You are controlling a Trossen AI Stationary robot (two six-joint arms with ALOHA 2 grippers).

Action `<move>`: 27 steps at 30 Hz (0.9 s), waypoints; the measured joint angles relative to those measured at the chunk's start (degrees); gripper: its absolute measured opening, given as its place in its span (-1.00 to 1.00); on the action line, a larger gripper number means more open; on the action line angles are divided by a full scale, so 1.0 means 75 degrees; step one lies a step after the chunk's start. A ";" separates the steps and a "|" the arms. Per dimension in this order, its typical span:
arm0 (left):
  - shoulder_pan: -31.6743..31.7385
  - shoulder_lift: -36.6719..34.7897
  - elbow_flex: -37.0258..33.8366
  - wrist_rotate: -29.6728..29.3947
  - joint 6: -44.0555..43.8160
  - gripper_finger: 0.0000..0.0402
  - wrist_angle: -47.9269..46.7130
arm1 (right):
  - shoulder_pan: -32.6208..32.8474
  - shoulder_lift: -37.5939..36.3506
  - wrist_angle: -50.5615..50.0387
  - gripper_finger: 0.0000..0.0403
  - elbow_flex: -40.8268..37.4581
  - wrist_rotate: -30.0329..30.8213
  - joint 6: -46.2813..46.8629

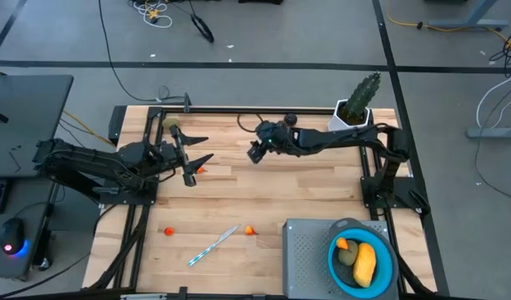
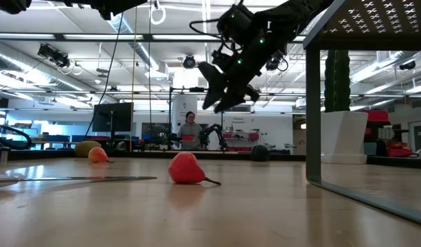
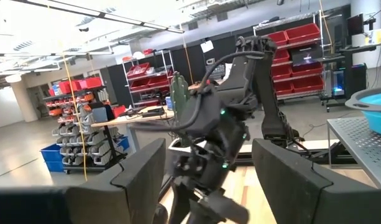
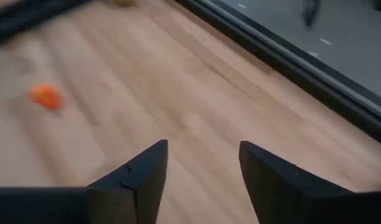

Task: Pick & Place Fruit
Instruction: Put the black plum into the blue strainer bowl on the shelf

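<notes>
High view, arms: right gripper [image 1: 257, 152] is out over the far middle of the table [image 1: 305, 187], fingers parted and empty. Left gripper [image 1: 191, 158] sits at the left side, fingers spread wide, empty.
High view, fruit: yellow oblong piece [image 1: 365, 264] and an olive-brown piece [image 1: 347, 257] lie in the blue bowl [image 1: 333, 262] at the near right, an orange bit with them. One tiny orange-red piece [image 1: 202, 169] lies just beside the left fingertips; two more [image 1: 168, 231] [image 1: 250, 231] lie near the front, either side of the white-and-blue stick [image 1: 213, 246].
High view, room: open boards between the arms. Cactus pot [image 1: 353, 112] stands at the far right corner; the grey perforated stand [image 1: 305, 254] under the bowl fills the near right.
Low view: right gripper [image 2: 220, 92] hangs well above the boards, nothing between its fingers. A red piece [image 2: 186, 169] lies on the boards in front.
Left wrist view: own fingers [image 3: 140, 171] stand apart, empty; the right arm is straight ahead and close.
Right wrist view: own fingers [image 4: 143, 168] are parted over bare wood; one orange piece [image 4: 45, 96] lies off to one side, not between them.
Risk: the two grippers face each other, so a reach to the piece by the left fingertips could knock arms.
Risk: the pieces are small and rounded; a descent off-centre would likely flick one away.
</notes>
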 joint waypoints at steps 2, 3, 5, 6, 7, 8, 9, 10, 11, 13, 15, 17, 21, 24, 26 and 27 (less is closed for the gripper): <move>0.0000 0.0000 0.0001 0.0000 0.0000 0.23 -0.0003 | -0.0183 0.0000 -0.0389 0.10 0.0000 0.0304 0.0195; 0.0001 0.0000 0.0001 0.0000 0.0000 0.23 -0.0002 | -0.0272 0.0000 -0.0637 0.12 0.0000 0.0464 0.0304; -0.0002 0.0001 0.0002 0.0000 0.0000 0.23 -0.0003 | -0.0427 0.0000 -0.1105 0.15 0.0000 0.0750 0.0561; -0.0001 0.0003 0.0001 0.0000 0.0000 0.23 -0.0003 | -0.0497 0.0000 -0.1254 0.16 0.0000 0.0816 0.0628; 0.0001 0.0000 0.0002 0.0000 0.0000 0.23 -0.0003 | -0.0553 0.0012 -0.1326 0.16 0.0000 0.0809 0.0645; -0.0001 0.0002 0.0002 0.0000 0.0000 0.23 -0.0010 | -0.0590 0.0027 -0.1341 0.16 0.0000 0.0775 0.0648; -0.0002 0.0002 0.0001 0.0000 0.0000 0.23 -0.0019 | -0.0611 0.0038 -0.1388 0.16 0.0000 0.0709 0.0650; 0.0000 0.0001 0.0002 0.0000 0.0000 0.23 -0.0020 | -0.0609 0.0044 -0.1437 0.16 0.0000 0.0708 0.0650; 0.0001 0.0002 0.0001 -0.0002 0.0000 0.23 -0.0023 | -0.0609 0.0044 -0.1425 0.16 0.0000 0.0711 0.0615; 0.0000 0.0001 0.0002 0.0000 0.0000 0.23 -0.0023 | -0.0609 0.0044 -0.1388 0.16 0.0000 0.0724 0.0536; -0.0001 0.0000 0.0002 0.0000 0.0000 0.23 -0.0026 | -0.0609 0.0044 -0.1485 0.16 0.0000 0.0859 0.0522; -0.0001 0.0000 0.0001 0.0000 0.0000 0.23 -0.0029 | -0.0614 0.0044 -0.1736 0.16 0.0000 0.1167 0.0566; -0.0002 0.0000 0.0002 0.0000 0.0000 0.23 -0.0038 | -0.0748 0.0044 -0.2552 0.16 -0.0014 0.1668 0.1031; -0.0001 0.0003 0.0002 0.0000 0.0000 0.23 -0.0044 | -0.0827 0.0041 -0.2581 0.16 -0.0253 0.1788 0.1213; 0.0001 0.0002 -0.0001 -0.0001 0.0000 0.23 -0.0042 | -0.0890 0.0041 -0.2347 0.16 -0.0467 0.1786 0.1263; -0.0002 0.0001 0.0002 0.0000 0.0000 0.23 -0.0042 | -0.0907 0.0041 -0.2131 0.16 -0.0585 0.1800 0.1262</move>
